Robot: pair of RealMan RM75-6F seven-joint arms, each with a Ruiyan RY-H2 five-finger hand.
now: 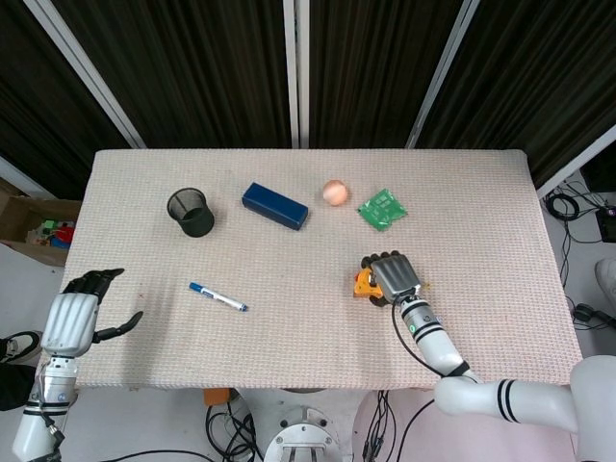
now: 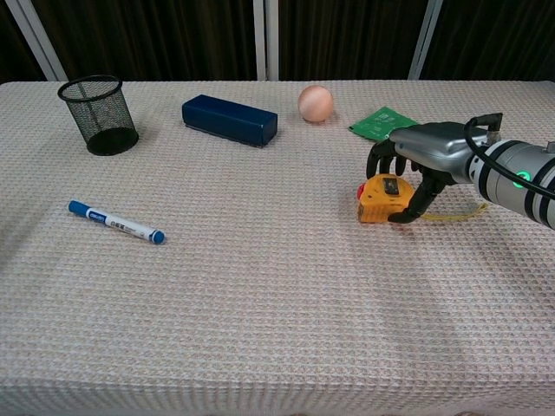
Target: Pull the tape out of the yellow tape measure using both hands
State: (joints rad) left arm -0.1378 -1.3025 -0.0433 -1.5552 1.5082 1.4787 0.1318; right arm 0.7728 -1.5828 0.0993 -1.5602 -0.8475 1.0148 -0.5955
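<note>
The yellow tape measure (image 2: pixel 380 198) lies on the table right of centre, its case partly covered in the head view (image 1: pixel 363 282). My right hand (image 2: pixel 427 154) is over it, fingers curled across the top and thumb against its near right side, so it grips the case (image 1: pixel 395 277). A short yellow strip of tape (image 2: pixel 460 214) trails on the cloth to the right of the case. My left hand (image 1: pixel 74 318) hangs over the table's left edge, fingers apart and holding nothing; the chest view does not show it.
A black mesh cup (image 2: pixel 98 113) stands at the back left, a dark blue box (image 2: pixel 229 120) beside it. A peach ball (image 2: pixel 315 102) and a green packet (image 2: pixel 381 120) lie behind the tape measure. A blue and white pen (image 2: pixel 116 222) lies front left.
</note>
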